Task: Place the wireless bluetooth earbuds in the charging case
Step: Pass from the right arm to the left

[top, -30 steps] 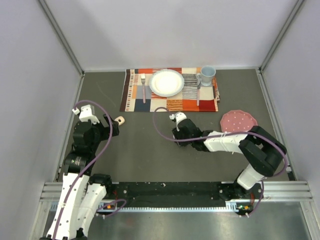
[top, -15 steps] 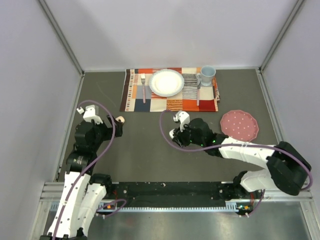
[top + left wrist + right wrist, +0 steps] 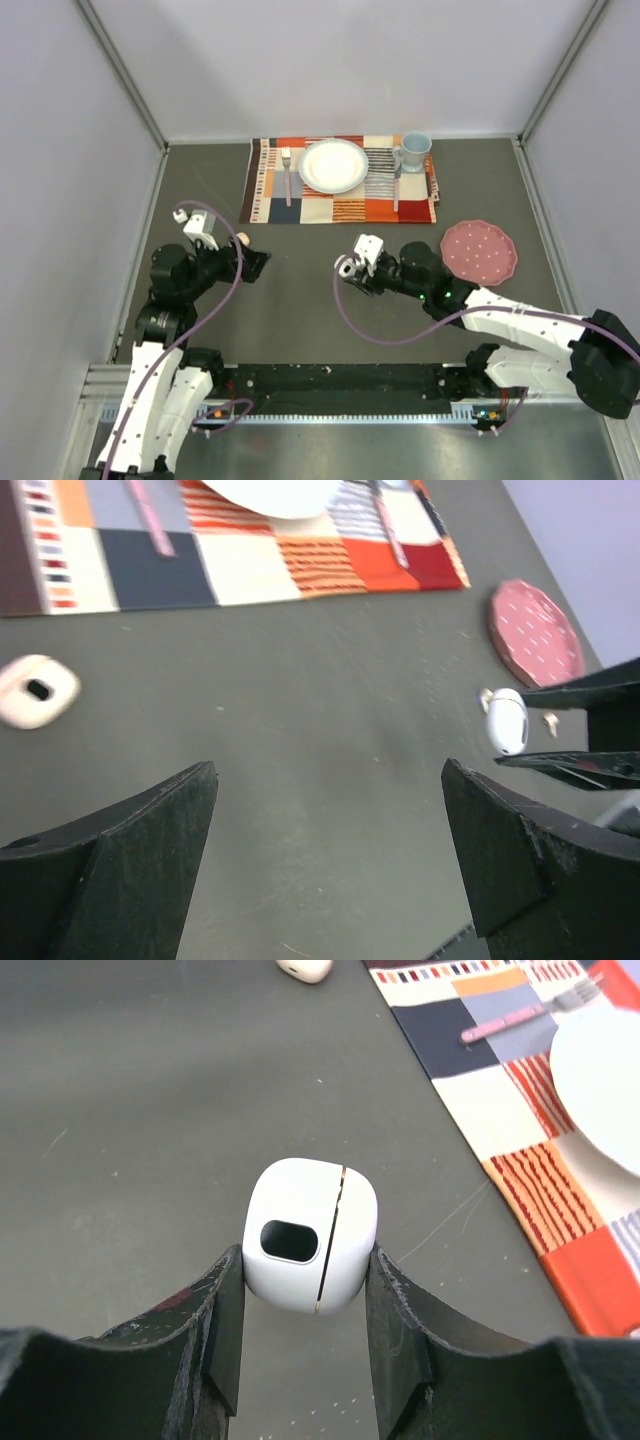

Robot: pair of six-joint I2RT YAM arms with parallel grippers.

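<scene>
My right gripper (image 3: 346,270) is shut on a white rounded-square charging case (image 3: 310,1235), held closed a little above the dark table with its oval hole toward the camera. The case also shows in the left wrist view (image 3: 507,720). Two tiny pale bits (image 3: 485,695) lie beside it there, perhaps earbuds; they are too small to tell. A second pale case (image 3: 35,690) lies on the table left of the placemat's corner and shows at the top of the right wrist view (image 3: 305,968). My left gripper (image 3: 257,264) is open and empty (image 3: 328,780), pointing toward the right gripper.
A patchwork placemat (image 3: 270,190) at the back holds a white plate (image 3: 333,165), a fork (image 3: 286,175) and a blue mug (image 3: 414,150). A pink dotted disc (image 3: 479,251) lies at the right. Grey walls close in both sides.
My right gripper has lifted the white case up off the table. My left gripper has swung right, toward the middle of the table.
</scene>
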